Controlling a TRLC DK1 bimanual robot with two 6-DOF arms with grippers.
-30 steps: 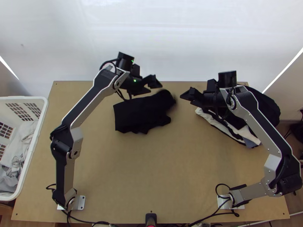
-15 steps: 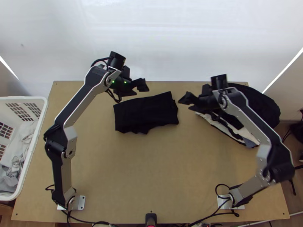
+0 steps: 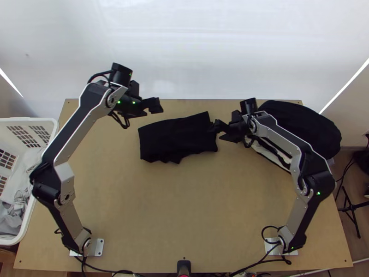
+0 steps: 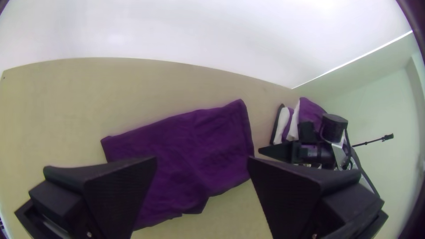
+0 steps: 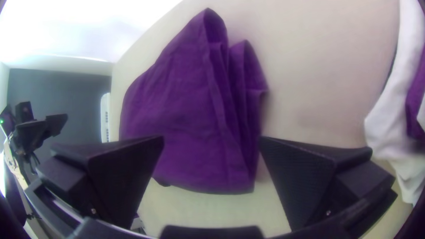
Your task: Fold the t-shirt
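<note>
The dark t-shirt point(image 3: 177, 137) lies folded into a compact, roughly rectangular bundle toward the table's far side. My left gripper point(image 3: 154, 110) is open above the table, up and left of the bundle. In the left wrist view the left gripper point(image 4: 202, 161) has its fingers wide apart, with the purple-looking shirt point(image 4: 190, 150) beyond them. My right gripper point(image 3: 218, 132) is at the bundle's right end. The right wrist view has the right gripper point(image 5: 211, 139) open, and layered fold edges of the shirt point(image 5: 190, 110) show between and beyond its fingers.
A pile of dark and white clothes point(image 3: 302, 124) lies at the table's far right, partly beneath the right arm. A white basket point(image 3: 54, 134) holding light cloth stands at the left edge. Bare wood point(image 3: 180, 207) stretches in front of the shirt.
My left gripper has moved left, away from the shirt. The right gripper has come left and slightly nearer to the table's front. The shirt's right end, bunched earlier, now lies flatter and squarer.
</note>
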